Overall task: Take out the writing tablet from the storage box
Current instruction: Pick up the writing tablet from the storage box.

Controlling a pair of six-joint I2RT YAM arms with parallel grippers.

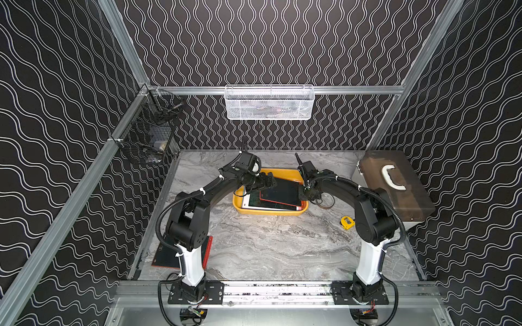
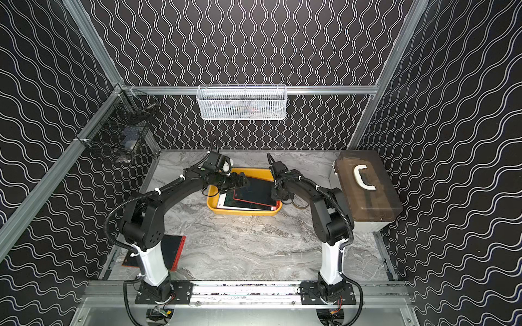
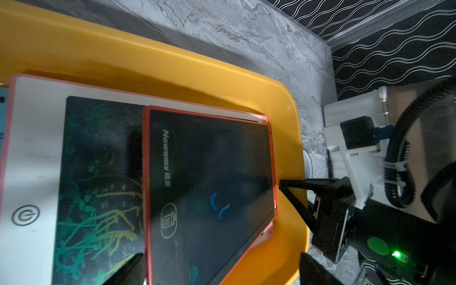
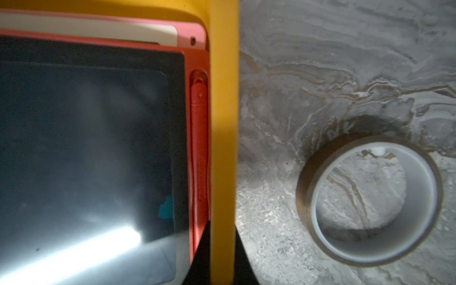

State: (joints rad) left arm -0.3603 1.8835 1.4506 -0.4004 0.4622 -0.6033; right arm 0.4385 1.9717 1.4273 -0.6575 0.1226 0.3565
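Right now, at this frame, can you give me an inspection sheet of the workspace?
Surface: marble-look table, no spills seen.
Job's things: yellow storage box mid-table holds a red-framed tablet lying askew on a white-framed tablet; both inside.
Clutter: second red tablet by the left arm's base; tape roll beside the box, apart from it; tape measure; brown-lidded case at the right edge.
Grippers: left gripper open wide above the tablets; right gripper shut on the box's rim.
Cables: black conduit tied along both arms; no snag seen.
Surroundings: white mesh basket and black wire basket hang on the frame rails.
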